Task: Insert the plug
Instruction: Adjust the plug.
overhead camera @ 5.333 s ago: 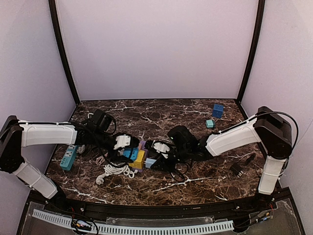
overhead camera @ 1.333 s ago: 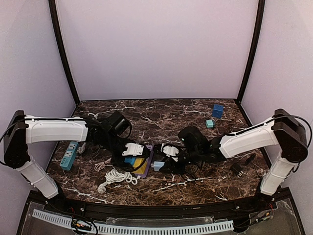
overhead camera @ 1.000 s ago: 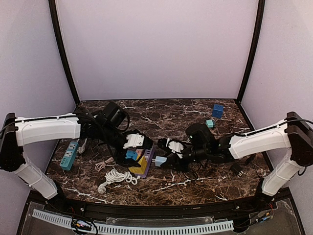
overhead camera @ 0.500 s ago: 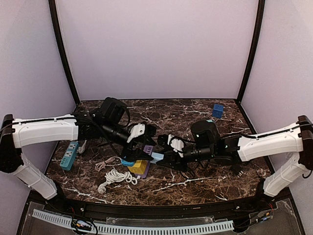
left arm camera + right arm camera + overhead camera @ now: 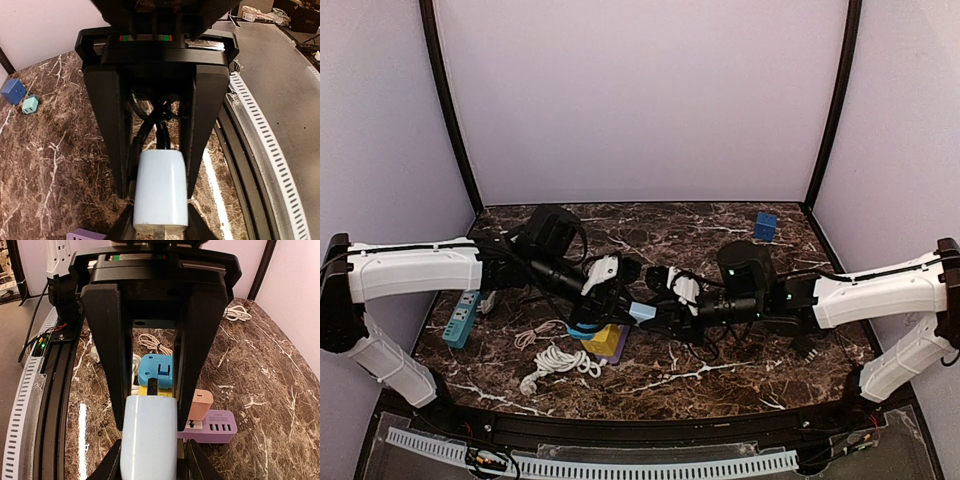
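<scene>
Right claw [image 5: 654,314] clamps the pale blue plug [image 5: 150,435], lower centre, aimed at the left claw; left claw [image 5: 613,292] closes on its other end, probably taking over; grip unclear.

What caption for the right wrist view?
Right claw gripping a pale blue rectangular plug, purple plastic power strip beyond.
</scene>
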